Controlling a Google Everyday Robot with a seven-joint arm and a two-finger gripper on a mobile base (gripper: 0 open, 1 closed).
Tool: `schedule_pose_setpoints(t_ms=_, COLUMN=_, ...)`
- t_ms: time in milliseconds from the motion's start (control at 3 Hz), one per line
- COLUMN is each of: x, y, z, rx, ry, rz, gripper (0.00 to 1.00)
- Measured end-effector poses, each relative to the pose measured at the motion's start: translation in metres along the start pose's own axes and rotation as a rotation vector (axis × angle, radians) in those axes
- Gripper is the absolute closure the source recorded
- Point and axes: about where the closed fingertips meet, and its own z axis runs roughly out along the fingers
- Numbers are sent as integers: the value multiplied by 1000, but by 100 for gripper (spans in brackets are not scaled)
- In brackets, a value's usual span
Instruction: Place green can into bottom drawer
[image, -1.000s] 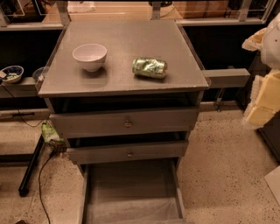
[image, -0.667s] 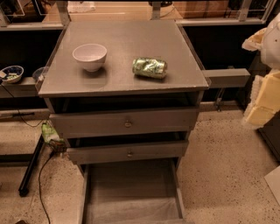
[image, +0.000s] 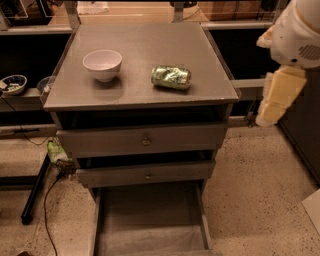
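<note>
The green can (image: 171, 77) lies on its side on the grey cabinet top (image: 145, 45), right of centre, next to a white bowl (image: 102, 64). The bottom drawer (image: 150, 220) is pulled out at the foot of the cabinet, and its flat grey floor is bare. My gripper (image: 276, 98) hangs as a cream-coloured piece under the white arm (image: 300, 32) at the right edge. It is off the cabinet's right side, higher than the top, well clear of the can, and holds nothing.
Two shallower drawers with small knobs (image: 145, 141) sit above the bottom drawer, slightly pulled out. A small bowl (image: 12, 84) sits on a dark shelf at left. Cables and a black leg (image: 35, 192) lie on the speckled floor at left.
My arm and gripper have shifted a little left and up, closer to the cabinet's right side. The can, bowl and drawers have not moved.
</note>
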Motion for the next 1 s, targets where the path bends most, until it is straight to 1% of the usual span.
schedule_pose_setpoints(t_ms=333, x=-33, y=-35, z=47, rx=-49, ry=-29, rz=-16, gripper=0)
schedule_pose_setpoints(t_ms=667, x=-33, y=-35, z=47, rx=-49, ry=-30, rz=-16, gripper=0)
schedule_pose_setpoints(t_ms=1000, x=-33, y=-52, z=51, rx=-40, ry=-45, rz=5, gripper=0)
